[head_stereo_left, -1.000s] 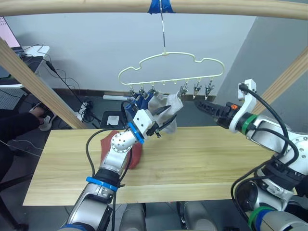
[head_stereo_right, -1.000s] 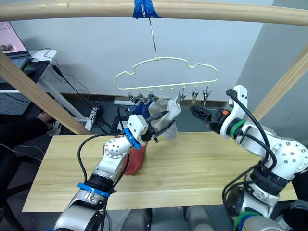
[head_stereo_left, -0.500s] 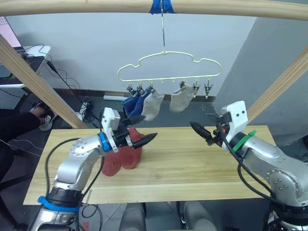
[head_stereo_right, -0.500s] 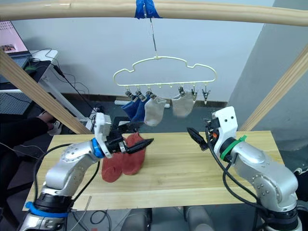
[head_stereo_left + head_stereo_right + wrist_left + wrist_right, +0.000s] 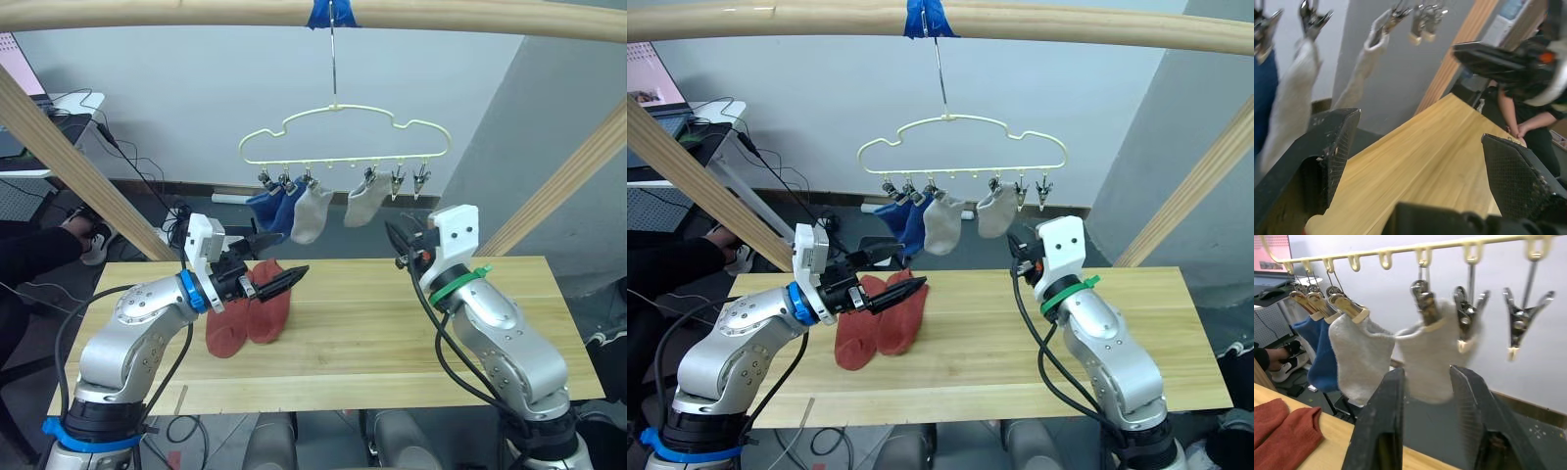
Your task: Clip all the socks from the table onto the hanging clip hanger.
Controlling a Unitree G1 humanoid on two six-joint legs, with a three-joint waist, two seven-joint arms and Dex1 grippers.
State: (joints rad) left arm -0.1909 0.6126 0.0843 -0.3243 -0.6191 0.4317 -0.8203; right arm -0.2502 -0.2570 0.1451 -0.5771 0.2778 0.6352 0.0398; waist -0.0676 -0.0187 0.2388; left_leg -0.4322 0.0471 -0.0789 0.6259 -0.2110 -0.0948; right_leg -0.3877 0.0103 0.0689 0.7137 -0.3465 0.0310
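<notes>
Rust-red knit socks (image 5: pixel 249 318) lie flat on smooth wood beneath the wide-spread left gripper (image 5: pixel 279 277); right gripper (image 5: pixel 1430 387) parted, empty.

Two socks (image 5: pixel 250 316) lie side by side on the tabletop (image 5: pixel 392 343) beneath the left claw (image 5: pixel 272 281); four more (image 5: pixel 312 208) hang from the clip hanger (image 5: pixel 343 147) above, just beyond the right claw (image 5: pixel 1427 426).

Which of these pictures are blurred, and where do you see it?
Left wrist view: the hanging socks and the clips are smeared, while the table looks clearer. Right wrist view: the right grey sock is soft-edged. Both eye views look sharp.
</notes>
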